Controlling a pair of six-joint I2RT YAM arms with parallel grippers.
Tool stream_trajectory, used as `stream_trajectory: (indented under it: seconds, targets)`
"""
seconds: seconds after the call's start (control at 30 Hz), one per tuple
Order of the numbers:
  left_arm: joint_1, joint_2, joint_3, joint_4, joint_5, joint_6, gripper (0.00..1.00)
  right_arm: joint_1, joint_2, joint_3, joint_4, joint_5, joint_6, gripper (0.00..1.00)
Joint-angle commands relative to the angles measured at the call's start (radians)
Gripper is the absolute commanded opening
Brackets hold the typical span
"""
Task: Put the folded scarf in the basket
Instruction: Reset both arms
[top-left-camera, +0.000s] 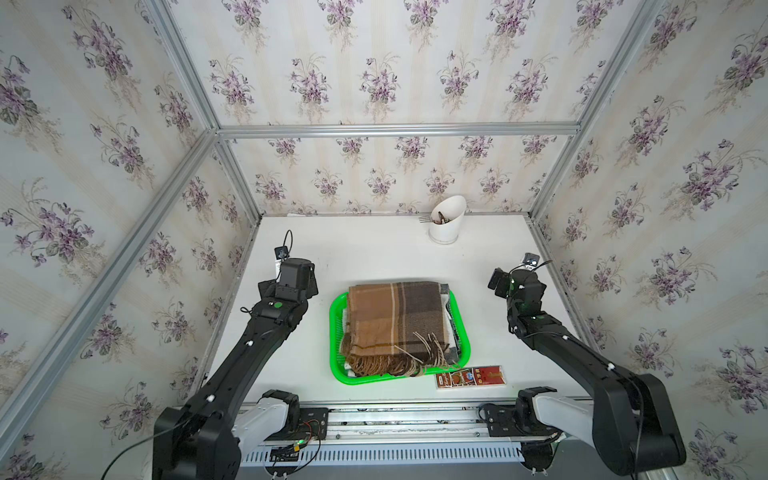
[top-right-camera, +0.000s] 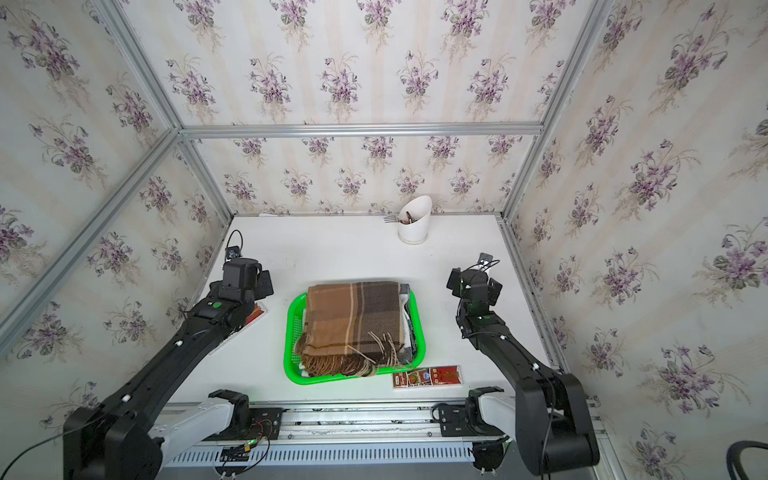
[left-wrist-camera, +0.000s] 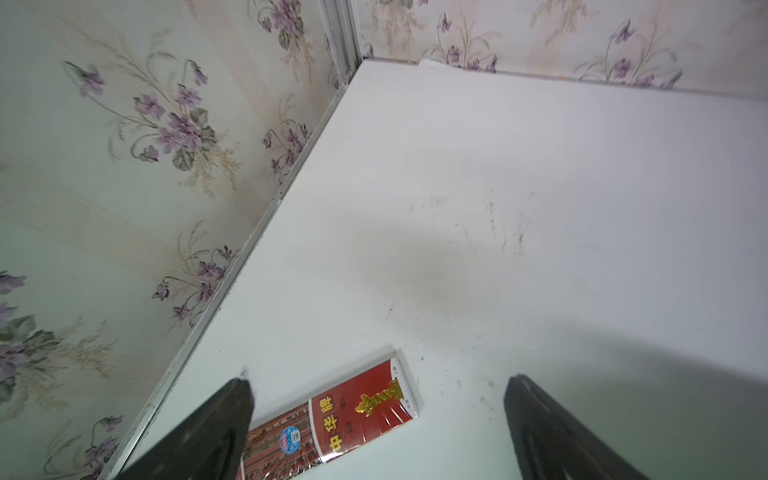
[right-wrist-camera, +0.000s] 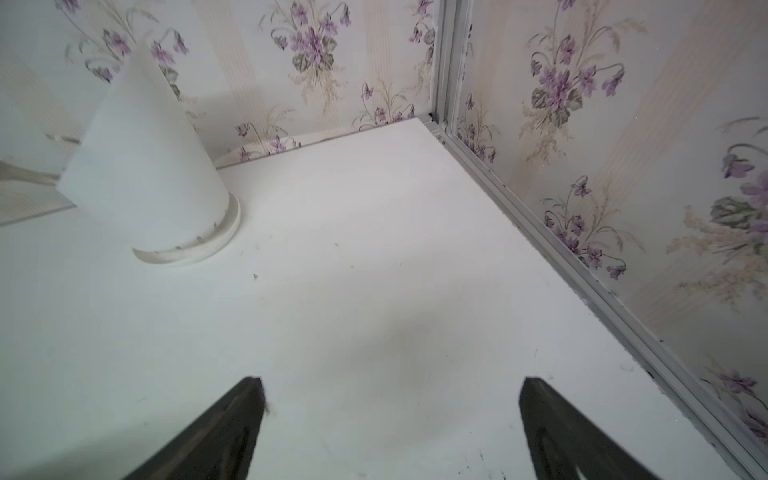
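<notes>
Left gripper (left-wrist-camera: 379, 382): jaws spread wide with nothing between them, hanging over the bare white table (left-wrist-camera: 498, 208).
Right gripper (right-wrist-camera: 390, 380): wide open too, and empty (only tabletop shows between its fingers).
Scarf (top-left-camera: 397, 324): folded brown plaid lying in the basket, between the two grippers and well apart from both.
Basket (top-left-camera: 337, 332): green, flat on the table, to the left gripper's right and the right gripper's left.
Red packet (left-wrist-camera: 361, 411): on the table under the left gripper, partly hidden by one finger.
White cup (right-wrist-camera: 145, 166): ahead of the right gripper, near the back wall.
</notes>
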Motion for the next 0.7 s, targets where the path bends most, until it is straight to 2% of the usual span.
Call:
stream_trajectory:
  seconds: [0.0,0.17,0.3,0.37,0.43,0.5,0.57,0.6,0.67]
  targets:
    - [0.044,0.089,-0.033,0.222,0.095,0.063,0.99,-0.014,0.118,-0.03,0.288,-0.045,-0.073,1.0]
    - [0.065,0.139,-0.18,0.508,0.098,0.157,0.99,-0.017,0.185,-0.102,0.519,-0.115,-0.127,1.0]
    - [0.09,0.178,-0.297,0.769,0.12,0.227,0.99,-0.031,0.207,-0.189,0.732,-0.119,-0.166,1.0]
    - [0.101,0.179,-0.298,0.781,0.16,0.246,0.99,-0.044,0.256,-0.239,0.863,-0.167,-0.169,1.0]
    - [0.104,0.183,-0.307,0.822,0.161,0.264,0.99,-0.044,0.318,-0.295,1.056,-0.163,-0.176,1.0]
    - [0.108,0.219,-0.347,0.945,0.168,0.277,0.99,-0.046,0.277,-0.283,0.962,-0.192,-0.173,1.0]
    - [0.111,0.252,-0.374,1.034,0.19,0.292,0.99,-0.046,0.306,-0.293,1.032,-0.23,-0.198,1.0]
    - [0.111,0.251,-0.355,0.979,0.214,0.291,0.99,-0.046,0.288,-0.289,0.988,-0.225,-0.189,1.0]
    - [0.111,0.251,-0.355,1.002,0.231,0.301,0.99,-0.046,0.298,-0.286,1.004,-0.222,-0.192,1.0]
